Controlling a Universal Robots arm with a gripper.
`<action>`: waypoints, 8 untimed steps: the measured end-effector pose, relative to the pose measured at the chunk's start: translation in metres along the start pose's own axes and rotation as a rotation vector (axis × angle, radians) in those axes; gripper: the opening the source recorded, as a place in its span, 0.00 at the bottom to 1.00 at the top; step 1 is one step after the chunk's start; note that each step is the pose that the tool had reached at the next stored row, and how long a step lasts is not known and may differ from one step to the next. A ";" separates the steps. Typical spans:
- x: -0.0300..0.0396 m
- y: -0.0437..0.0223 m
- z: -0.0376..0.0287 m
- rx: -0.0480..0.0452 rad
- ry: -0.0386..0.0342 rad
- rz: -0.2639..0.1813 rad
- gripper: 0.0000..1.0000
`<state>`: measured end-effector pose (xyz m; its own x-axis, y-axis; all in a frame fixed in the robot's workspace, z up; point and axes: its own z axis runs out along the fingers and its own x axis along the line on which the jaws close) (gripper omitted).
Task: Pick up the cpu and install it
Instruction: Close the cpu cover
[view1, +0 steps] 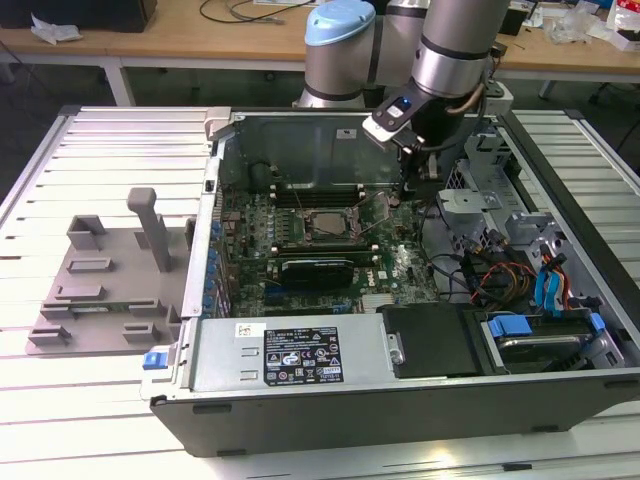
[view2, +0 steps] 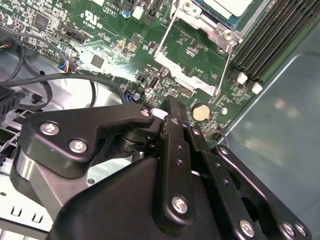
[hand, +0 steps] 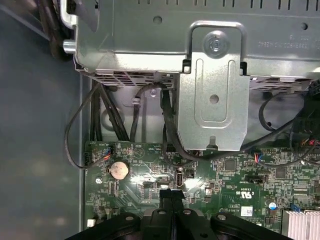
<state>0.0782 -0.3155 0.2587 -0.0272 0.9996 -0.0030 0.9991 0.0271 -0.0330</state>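
Gripper (hand: 172, 192) near cpu (view1: 325, 222), seemingly flat

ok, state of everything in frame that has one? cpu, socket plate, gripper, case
cpu: lying in the socket, top uncovered.
socket load plate: swung open, not clamped over the cpu.
gripper: shut, nothing held, above the board near the coin cell.
coin cell: seated in its holder.
computer case: lying flat, side open.

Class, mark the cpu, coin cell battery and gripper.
cpu (view2: 226, 6), second wrist view, its pale metal top.
coin cell battery (hand: 119, 170), first wrist view, its round face.
gripper (hand: 172, 193), first wrist view, between its fingertips.
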 end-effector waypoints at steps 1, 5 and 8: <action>0.0000 0.0001 0.0032 0.0000 0.0000 0.000 0.11; 0.0000 0.0003 0.0099 0.0000 0.0001 0.000 0.11; 0.0002 -0.0055 0.0111 0.0001 0.0006 0.000 0.11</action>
<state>0.0723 -0.3155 0.2478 -0.0272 0.9996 -0.0023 0.9991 0.0271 -0.0331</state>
